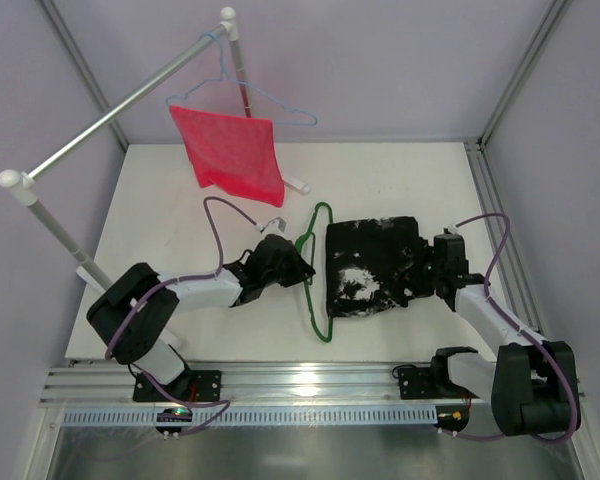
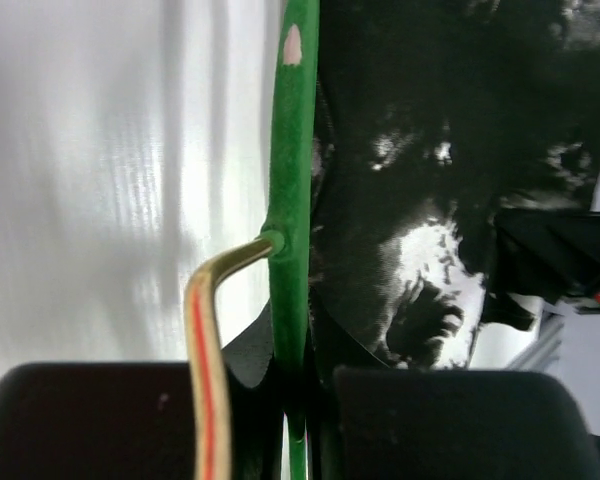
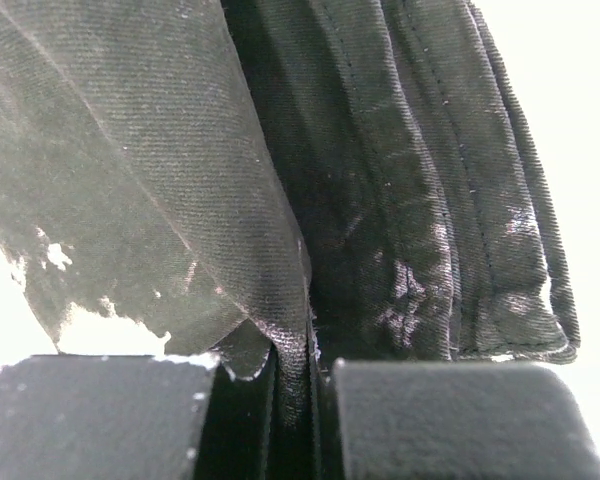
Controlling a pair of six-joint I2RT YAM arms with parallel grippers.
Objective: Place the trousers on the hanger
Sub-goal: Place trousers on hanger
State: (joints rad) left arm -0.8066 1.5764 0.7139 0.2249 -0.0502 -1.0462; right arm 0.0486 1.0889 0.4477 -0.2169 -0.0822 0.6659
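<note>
The black trousers (image 1: pixel 372 266) with white splotches lie folded on the table, right of centre. The thin green hanger (image 1: pixel 317 270) lies flat along their left edge, its hook pointing left. My left gripper (image 1: pixel 302 272) is shut on the hanger's bar (image 2: pixel 294 190) close to the hook's base. The trousers (image 2: pixel 450 180) lie just right of the bar in that view. My right gripper (image 1: pixel 427 268) is shut on a fold of the trousers (image 3: pixel 310 260) at their right edge; the fabric fills the right wrist view.
A red mesh cloth (image 1: pixel 230 150) hangs on a pale blue wire hanger (image 1: pixel 252 95) from a metal rail (image 1: pixel 120 110) at the back left. The rail's white post (image 1: pixel 55 225) stands left of my left arm.
</note>
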